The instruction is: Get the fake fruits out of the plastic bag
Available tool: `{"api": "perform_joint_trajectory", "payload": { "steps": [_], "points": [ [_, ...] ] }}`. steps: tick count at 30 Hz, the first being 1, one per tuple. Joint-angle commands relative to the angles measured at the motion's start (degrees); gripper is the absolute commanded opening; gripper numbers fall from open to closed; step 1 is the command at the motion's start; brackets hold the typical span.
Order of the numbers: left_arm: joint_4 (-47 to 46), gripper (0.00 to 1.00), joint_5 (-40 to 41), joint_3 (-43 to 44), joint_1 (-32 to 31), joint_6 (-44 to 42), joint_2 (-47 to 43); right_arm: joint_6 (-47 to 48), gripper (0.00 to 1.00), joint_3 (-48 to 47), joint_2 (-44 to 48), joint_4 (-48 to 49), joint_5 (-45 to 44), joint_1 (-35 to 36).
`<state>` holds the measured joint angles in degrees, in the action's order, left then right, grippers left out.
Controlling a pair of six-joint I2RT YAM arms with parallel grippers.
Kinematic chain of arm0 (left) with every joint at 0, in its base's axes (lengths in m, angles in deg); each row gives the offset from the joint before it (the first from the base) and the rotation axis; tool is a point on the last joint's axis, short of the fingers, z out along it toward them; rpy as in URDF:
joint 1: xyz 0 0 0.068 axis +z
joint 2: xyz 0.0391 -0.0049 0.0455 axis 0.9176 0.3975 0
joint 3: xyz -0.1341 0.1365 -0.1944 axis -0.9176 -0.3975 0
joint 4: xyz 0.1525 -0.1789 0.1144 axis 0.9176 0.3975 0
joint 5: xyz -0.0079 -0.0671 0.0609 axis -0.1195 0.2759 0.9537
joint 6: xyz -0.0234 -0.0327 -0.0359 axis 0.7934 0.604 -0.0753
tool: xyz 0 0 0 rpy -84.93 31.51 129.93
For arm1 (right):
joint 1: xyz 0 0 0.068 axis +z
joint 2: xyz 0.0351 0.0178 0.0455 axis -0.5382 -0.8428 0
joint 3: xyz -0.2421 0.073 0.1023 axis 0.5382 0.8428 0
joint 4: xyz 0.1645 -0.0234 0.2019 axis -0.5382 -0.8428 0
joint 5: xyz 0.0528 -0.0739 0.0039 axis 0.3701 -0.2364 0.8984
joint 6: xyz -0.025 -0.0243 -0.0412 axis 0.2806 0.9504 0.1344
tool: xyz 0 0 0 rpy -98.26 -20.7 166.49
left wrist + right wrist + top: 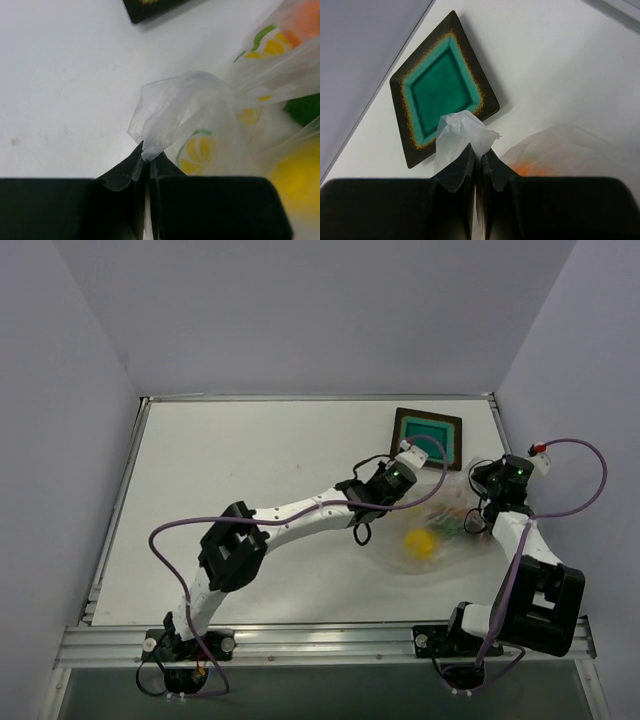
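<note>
The plastic bag (462, 540) is seen lying on the white surface (250, 470) at the right of the overhead view, just below the dark square tray (425, 428) with its teal inside. The bag is gripped in two places along its upper edge. One grip is at its upper left beside the tray's lower corner, and the other is at its upper right.

In the left wrist view the left fingers (122, 172) are pressed together at lower centre. A twisted tuft of clear film is pinched between their tips. The film balloons upward from the pinch and runs off toward the right of the frame, where yellow and green citrus prints are seen on it.

In the right wrist view the right fingers (457, 167) are likewise closed at lower centre. A crumpled, whitish wad of the bag is clamped between their tips and stands up in front of the tray's lower edge. The rest of the bag is spread at the lower right of that frame.

The fruits are contained in the bag. The yellow lemon (420, 542) is seen through the film in the bag's lower left part. In the left wrist view the green fruit (306, 107) is seen at the right edge and the orange fruit (306, 17) in the upper right corner, both blurred behind the film. An orange glow is also visible through the bag in the right wrist view.
</note>
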<state>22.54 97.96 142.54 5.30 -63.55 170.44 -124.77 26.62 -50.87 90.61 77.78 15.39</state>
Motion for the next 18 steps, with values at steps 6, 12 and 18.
{"api": "perform_joint_trajectory", "payload": {
  "steps": [6,12,18],
  "points": [
    [-19.82,0.02,-8.65,-25.67,2.74,7.51,-19.54,0.95,0.04,-4.21,-6.39,4.12,-1.65,-0.41],
    [-26.25,0.02,-12.07,-38.24,3.00,12.70,-24.65,2.79,0.04,-13.79,-16.23,2.98,2.30,0.38],
    [-32.58,0.02,-14.98,-44.85,2.74,14.20,-25.62,2.97,0.23,-15.91,-16.00,-0.69,0.99,2.75]
  ]
}}
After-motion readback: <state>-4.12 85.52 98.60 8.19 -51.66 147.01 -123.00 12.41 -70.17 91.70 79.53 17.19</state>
